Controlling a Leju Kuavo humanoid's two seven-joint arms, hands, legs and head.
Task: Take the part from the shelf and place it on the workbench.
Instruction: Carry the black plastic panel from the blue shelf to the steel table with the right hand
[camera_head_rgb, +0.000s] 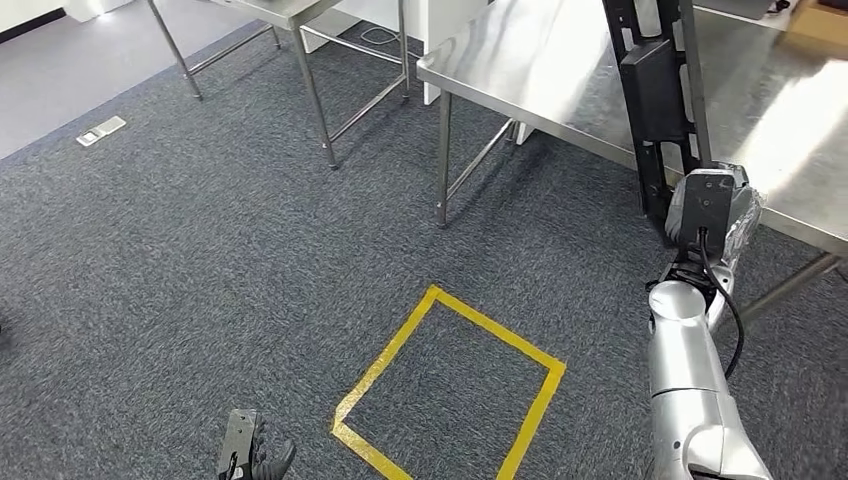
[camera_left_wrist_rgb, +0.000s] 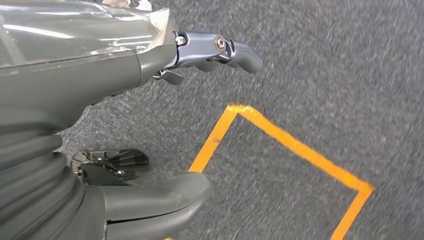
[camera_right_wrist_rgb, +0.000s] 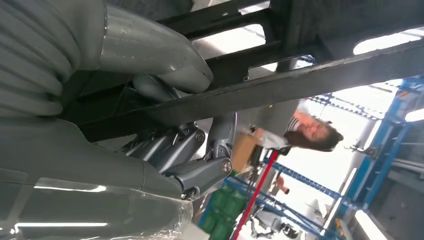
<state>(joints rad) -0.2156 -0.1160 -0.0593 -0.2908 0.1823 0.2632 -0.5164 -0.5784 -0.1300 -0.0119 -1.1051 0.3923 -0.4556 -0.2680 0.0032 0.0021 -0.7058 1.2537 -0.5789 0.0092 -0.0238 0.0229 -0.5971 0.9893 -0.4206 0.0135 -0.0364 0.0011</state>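
Head view: right hand (camera_head_rgb: 722, 215) fingers (camera_right_wrist_rgb: 170, 147) clasping black part (camera_head_rgb: 655, 100) above workbench (camera_head_rgb: 540, 70), left hand (camera_head_rgb: 250, 455) fingers (camera_left_wrist_rgb: 220, 47) spread, empty.

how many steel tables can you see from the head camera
2. One workbench stands at upper right, beside the right hand holding the black part. Another table shows at the top edge, mostly cut off; more may lie beyond.

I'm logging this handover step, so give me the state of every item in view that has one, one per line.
Black part: held upright in the right hand, raised over the edge of the workbench, not yet set down.
Right hand: grips the part's lower end.
Left hand: hangs low over the carpet, holding nothing, fingers apart.
Steel workbench: bare where it shows beside the part.
Yellow tape square: flat on the carpet, nothing on it.
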